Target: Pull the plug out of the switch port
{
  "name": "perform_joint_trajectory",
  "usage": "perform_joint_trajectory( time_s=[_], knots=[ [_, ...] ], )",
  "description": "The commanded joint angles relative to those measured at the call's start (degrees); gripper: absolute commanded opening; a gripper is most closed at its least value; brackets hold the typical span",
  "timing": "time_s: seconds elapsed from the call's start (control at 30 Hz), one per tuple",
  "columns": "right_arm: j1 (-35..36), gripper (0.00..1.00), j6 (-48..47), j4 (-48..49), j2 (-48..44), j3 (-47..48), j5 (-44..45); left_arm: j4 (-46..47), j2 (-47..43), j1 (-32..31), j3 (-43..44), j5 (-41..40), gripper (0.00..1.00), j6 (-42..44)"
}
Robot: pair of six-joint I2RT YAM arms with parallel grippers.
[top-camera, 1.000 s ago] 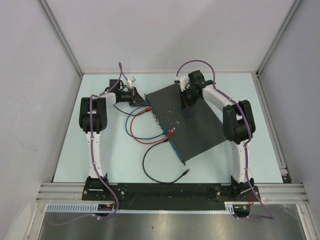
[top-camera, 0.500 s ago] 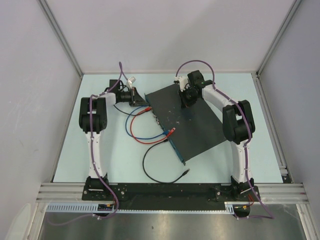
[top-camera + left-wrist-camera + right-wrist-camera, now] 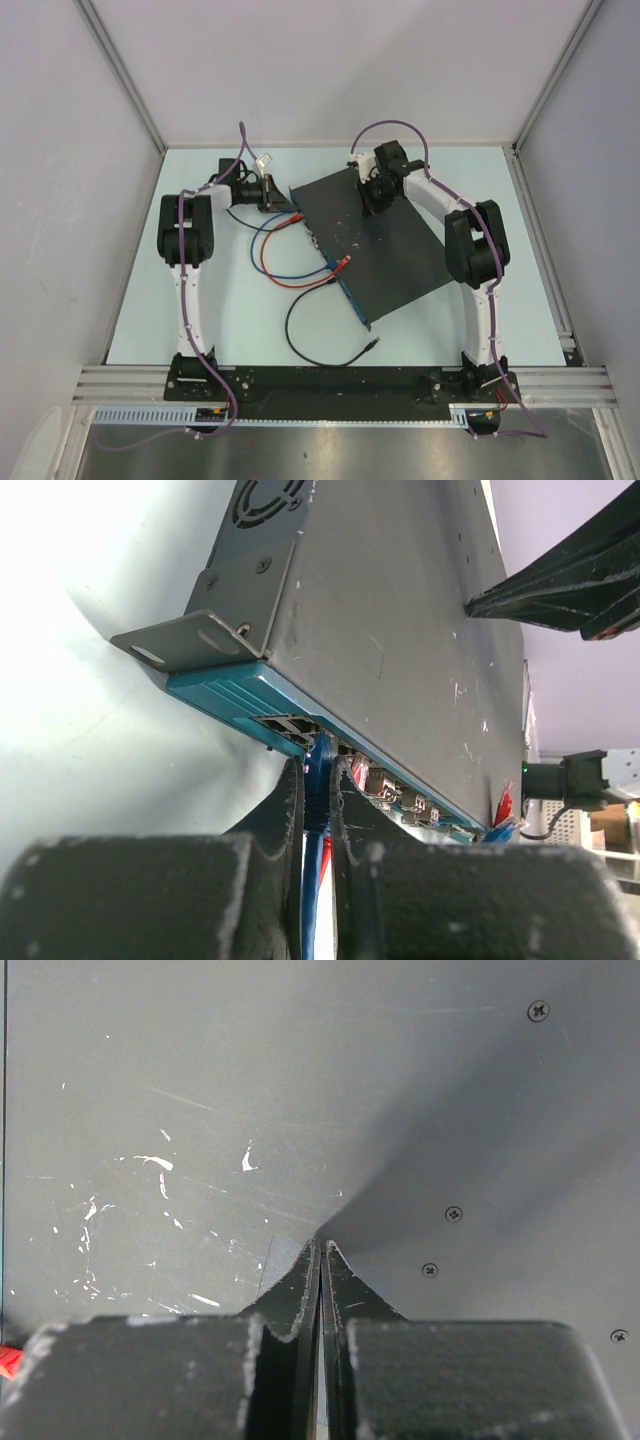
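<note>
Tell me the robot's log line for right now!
left gripper: shut on blue cable | right gripper: shut, tips on switch | plug: plugged in

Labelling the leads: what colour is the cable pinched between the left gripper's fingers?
The cable is blue, clearest in the left wrist view.

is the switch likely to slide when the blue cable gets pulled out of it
Probably not much. The switch is a wide, flat metal box lying on the table, so it looks heavy and unlikely to tip. The right fingers, shut, seem to press on its top, which should pin it. The blue cable looks thin and floppy.
</note>
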Motion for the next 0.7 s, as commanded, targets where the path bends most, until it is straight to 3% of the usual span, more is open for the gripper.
perform_joint_trajectory(
  time_s=[0.0,0.23,0.43,0.67],
  knots=[
    [2.2,0.01,-1.7,-0.9,7.5,-2.4,2.1,-4.9,-2.5,0.0,-2.0,3.5,0.0,3.7],
    [2.2,0.01,-1.7,-0.8,7.5,-2.5,2.0,-5.7,-2.2,0.2,2.6,2.8,0.0,4.0],
    [2.2,0.02,-1.8,-1.2,7.7,-2.2,1.9,-9.0,-5.0,0.2,-3.9,2.5,0.0,8.6],
    [2.1,0.02,-2.0,-1.6,8.2,-1.7,1.7,-12.2,-4.6,0.1,-2.4,3.7,0.0,11.7]
  ],
)
